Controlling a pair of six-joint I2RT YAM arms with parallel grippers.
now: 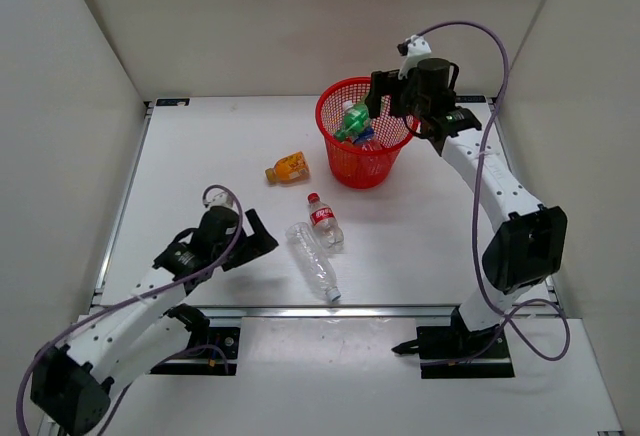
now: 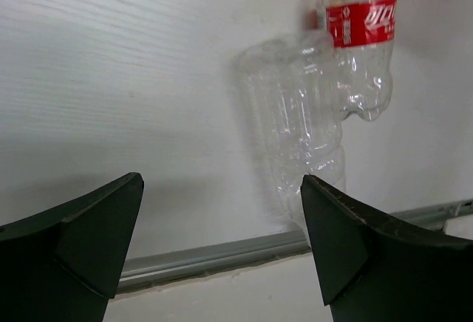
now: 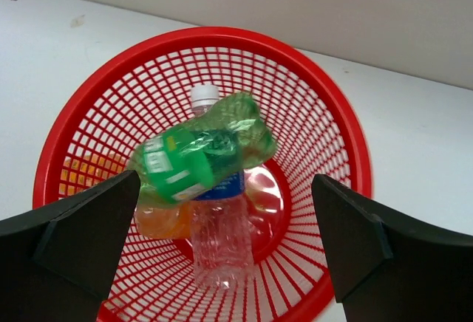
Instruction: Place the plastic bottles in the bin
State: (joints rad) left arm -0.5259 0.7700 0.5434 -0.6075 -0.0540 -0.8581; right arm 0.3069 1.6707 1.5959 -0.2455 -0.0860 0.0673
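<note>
Overhead, right claw (image 3: 225, 180) wide and empty above the bin (image 3: 349, 136); left claw (image 2: 222, 180) likewise wide, empty.

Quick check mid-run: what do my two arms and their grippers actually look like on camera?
The left arm and right arm have white links with black joint housings. A lilac cable loops along each. The left gripper and right gripper have matte black, wedge-shaped fingers. No markings are visible.
</note>
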